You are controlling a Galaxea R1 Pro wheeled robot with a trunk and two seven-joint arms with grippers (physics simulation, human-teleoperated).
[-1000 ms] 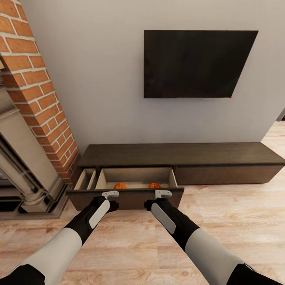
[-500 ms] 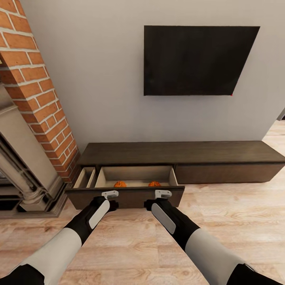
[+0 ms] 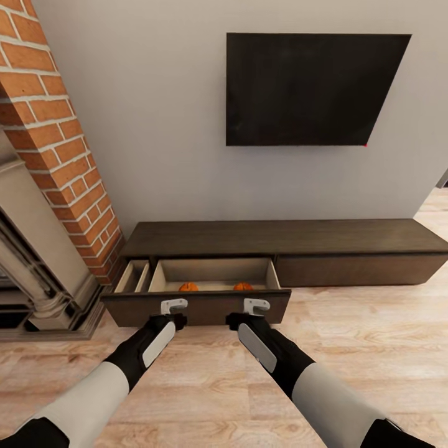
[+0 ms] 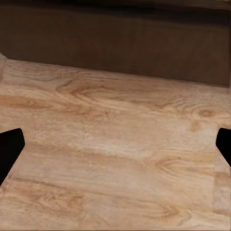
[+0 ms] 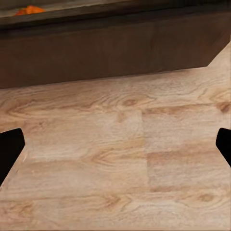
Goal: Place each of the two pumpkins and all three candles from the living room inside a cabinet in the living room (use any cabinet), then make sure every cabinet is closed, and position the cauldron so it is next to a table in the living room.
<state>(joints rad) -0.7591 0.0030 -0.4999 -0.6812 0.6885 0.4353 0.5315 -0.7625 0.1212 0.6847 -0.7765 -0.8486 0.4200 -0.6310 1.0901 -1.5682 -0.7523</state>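
Running along the base of the grey wall (image 3: 162,124), the long dark-brown cabinet (image 3: 286,238) stood on the light plank floor (image 3: 373,336), under a black wall screen (image 3: 311,90) and beside the brick chimney (image 3: 56,124). Its left drawer (image 3: 196,306) was pulled out toward the robot, with a narrower compartment (image 3: 132,277) open at its left end. Two orange pumpkins lay inside the drawer against its front wall, one (image 3: 188,287) toward the left and one (image 3: 243,287) toward the right, well apart. The left gripper (image 3: 173,305) and the right gripper (image 3: 256,305) were both at the drawer's front panel, just below its top edge, each roughly in line with a pumpkin. In the wrist views, each gripper's dark fingertips (image 4: 10,149) (image 5: 10,149) sat far apart at opposite borders, spread wide with only floor and the brown panel between them. A sliver of orange pumpkin (image 5: 30,9) showed above the panel in the right wrist view.
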